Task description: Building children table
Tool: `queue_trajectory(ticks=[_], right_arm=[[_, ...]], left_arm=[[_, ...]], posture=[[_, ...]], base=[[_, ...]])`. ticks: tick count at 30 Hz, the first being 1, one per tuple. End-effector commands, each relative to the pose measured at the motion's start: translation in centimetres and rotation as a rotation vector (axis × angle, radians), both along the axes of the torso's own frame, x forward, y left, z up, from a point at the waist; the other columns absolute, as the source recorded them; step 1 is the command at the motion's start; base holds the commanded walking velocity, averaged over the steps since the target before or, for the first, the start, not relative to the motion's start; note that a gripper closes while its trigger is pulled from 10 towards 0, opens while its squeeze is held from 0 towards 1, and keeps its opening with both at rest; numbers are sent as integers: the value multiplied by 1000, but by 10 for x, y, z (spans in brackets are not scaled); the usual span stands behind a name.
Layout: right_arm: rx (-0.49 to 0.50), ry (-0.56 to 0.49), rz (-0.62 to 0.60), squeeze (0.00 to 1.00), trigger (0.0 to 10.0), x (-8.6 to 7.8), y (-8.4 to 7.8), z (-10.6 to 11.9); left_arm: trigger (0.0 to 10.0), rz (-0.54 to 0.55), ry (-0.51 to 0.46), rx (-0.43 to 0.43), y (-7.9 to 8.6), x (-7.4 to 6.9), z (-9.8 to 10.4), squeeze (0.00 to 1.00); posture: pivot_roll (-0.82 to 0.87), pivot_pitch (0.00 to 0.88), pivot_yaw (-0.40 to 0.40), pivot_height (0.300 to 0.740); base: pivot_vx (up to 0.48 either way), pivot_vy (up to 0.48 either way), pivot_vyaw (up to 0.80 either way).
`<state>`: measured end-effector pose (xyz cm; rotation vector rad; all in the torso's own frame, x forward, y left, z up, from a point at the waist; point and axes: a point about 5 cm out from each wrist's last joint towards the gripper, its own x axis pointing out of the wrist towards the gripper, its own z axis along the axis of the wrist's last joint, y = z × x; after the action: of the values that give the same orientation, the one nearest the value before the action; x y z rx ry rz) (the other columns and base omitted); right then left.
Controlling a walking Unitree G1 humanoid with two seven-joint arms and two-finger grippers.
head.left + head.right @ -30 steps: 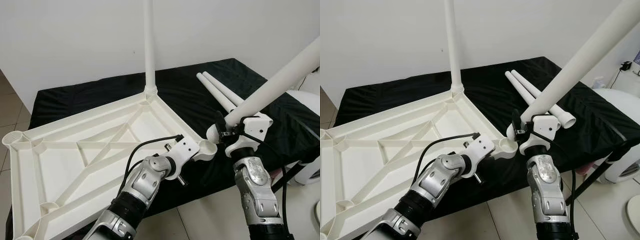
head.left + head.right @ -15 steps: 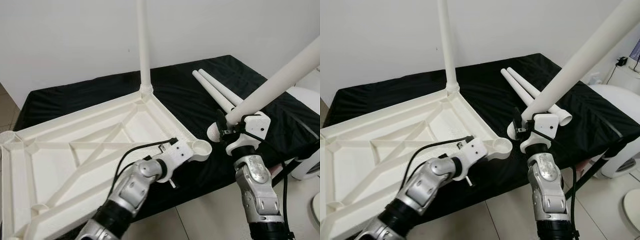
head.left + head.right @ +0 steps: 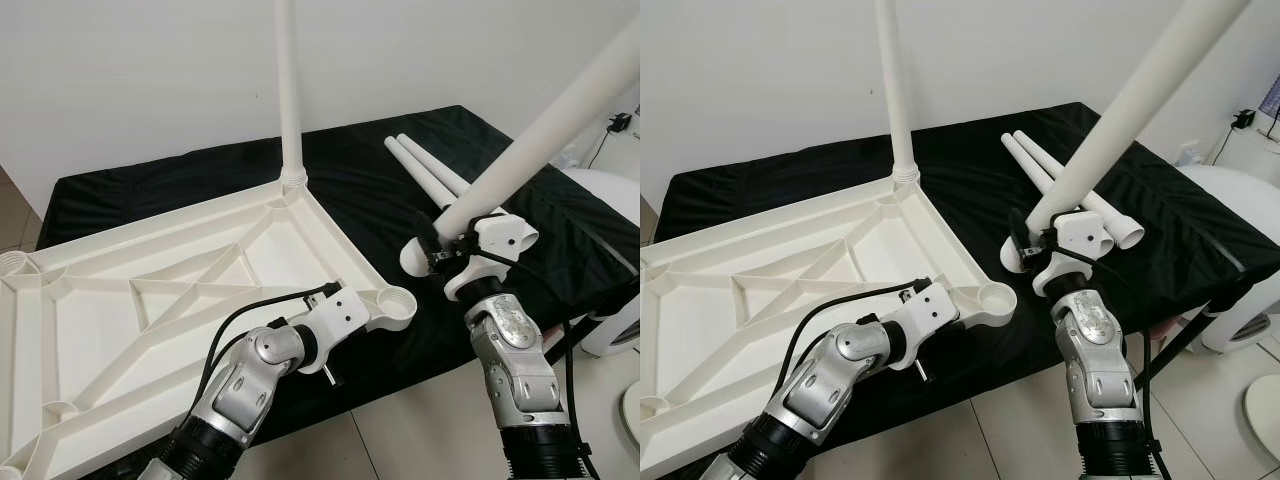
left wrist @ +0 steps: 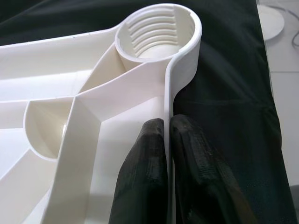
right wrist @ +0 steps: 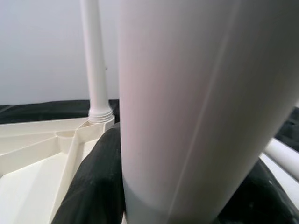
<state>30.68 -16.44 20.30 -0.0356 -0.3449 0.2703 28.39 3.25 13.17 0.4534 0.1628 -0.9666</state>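
Observation:
A white plastic tabletop (image 3: 150,290) lies upside down, its ribs facing up. One white leg (image 3: 290,90) stands upright in the far corner socket. The near right corner has an empty threaded socket (image 3: 398,300), seen close in the left wrist view (image 4: 156,32). My left gripper (image 4: 167,123) is shut on the tabletop's rim just left of that socket. My right gripper (image 3: 447,252) is shut on a second white leg (image 3: 540,130), held tilted. That leg's rounded lower end (image 3: 412,257) hangs slightly above and to the right of the socket. Two spare legs (image 3: 430,170) lie on the cloth.
A black cloth (image 3: 150,195) covers the low surface under the tabletop, against a white wall. Tiled floor (image 3: 420,440) lies in front of it. A white rounded appliance (image 3: 612,320) and a black stand strut (image 3: 1170,350) are at the right.
My right gripper has swung the held leg more upright, its lower end still beside the corner socket. The left gripper keeps its hold on the rim. The view has shifted slightly.

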Motion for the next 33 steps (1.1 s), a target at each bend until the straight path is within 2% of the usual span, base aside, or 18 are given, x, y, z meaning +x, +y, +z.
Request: queue_trajectory(ticks=[1, 8, 13, 14, 15, 18, 19, 20, 21, 25, 33], right_arm=[[-15, 14, 36, 0, 10000, 2, 5, 0], [-30, 57, 110, 0, 10000, 4, 12, -5], [-36, 61, 127, 0, 10000, 4, 14, -5], [-37, 62, 129, 0, 10000, 4, 14, -5], [-37, 62, 130, 0, 10000, 4, 14, -5], [-38, 63, 133, 0, 10000, 4, 14, -5], [-39, 63, 134, 0, 10000, 4, 14, -5], [-39, 63, 134, 0, 10000, 4, 14, -5], [-38, 63, 136, 0, 10000, 4, 14, -5], [-37, 61, 138, 0, 10000, 4, 14, -4], [-33, 56, 141, 0, 10000, 5, 15, -2]], left_arm=[[10000, 71, 6, 1, 14, 2, -4, 0], [10000, 177, 18, -42, 22, 9, -2, 0], [10000, 175, 37, -30, 23, 8, -4, 0], [10000, 164, 51, -33, 23, 7, -5, 769], [10000, 155, 54, -34, 23, 6, -4, 1000], [10000, 135, 41, -9, 24, 5, -3, 1000], [10000, 132, 36, -1, 24, 5, -2, 765], [10000, 132, 36, -1, 24, 5, -2, 765], [10000, 119, 29, 6, 23, 5, -1, 0], [10000, 68, 18, -6, 17, 3, 5, 0], [10000, 34, 29, 2, 5, -1, 4, 0]], posture=[[-115, 56, 39, 740], [-116, 66, 33, 740], [-117, 69, 34, 740], [-117, 69, 34, 740], [-117, 69, 34, 740], [-118, 73, 36, 740], [-118, 73, 36, 740], [-118, 73, 36, 740], [-118, 73, 36, 740], [-120, 73, 38, 740], [-125, 76, 38, 740]], base=[[0, 0, 0], [0, 0, 0], [0, 0, 0], [0, 0, 0], [0, 0, 0], [0, 0, 0], [0, 0, 0], [0, 0, 0], [0, 0, 0], [0, 0, 0], [0, 0, 0]])
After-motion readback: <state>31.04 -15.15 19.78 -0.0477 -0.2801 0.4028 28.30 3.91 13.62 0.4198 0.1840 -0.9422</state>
